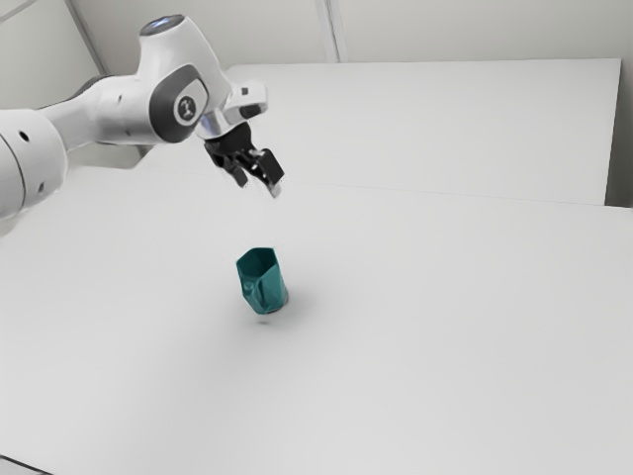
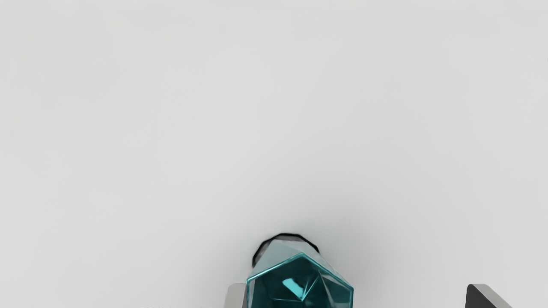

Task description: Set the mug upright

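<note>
The gripper (image 1: 258, 184) hangs well above the table in the exterior view, higher than the teal mug (image 1: 269, 291). The faceted mug has its mouth facing up and its body looks somewhat tilted, with the narrower end down at the table. From the wrist view, the gripper (image 2: 359, 296) is open, its two fingers wide apart. The mug (image 2: 278, 252) appears beside one finger, mouth toward the camera, a dark-edged round base partly showing behind it. Part of the mug is cut off there. Nothing is held.
A broad white table (image 1: 425, 336) surrounds the mug. Behind it, in the exterior view, rises a pale panel (image 1: 445, 124). The arm reaches in from the exterior view's left. A dark-edged object (image 1: 20, 467) lies at that view's lower left corner.
</note>
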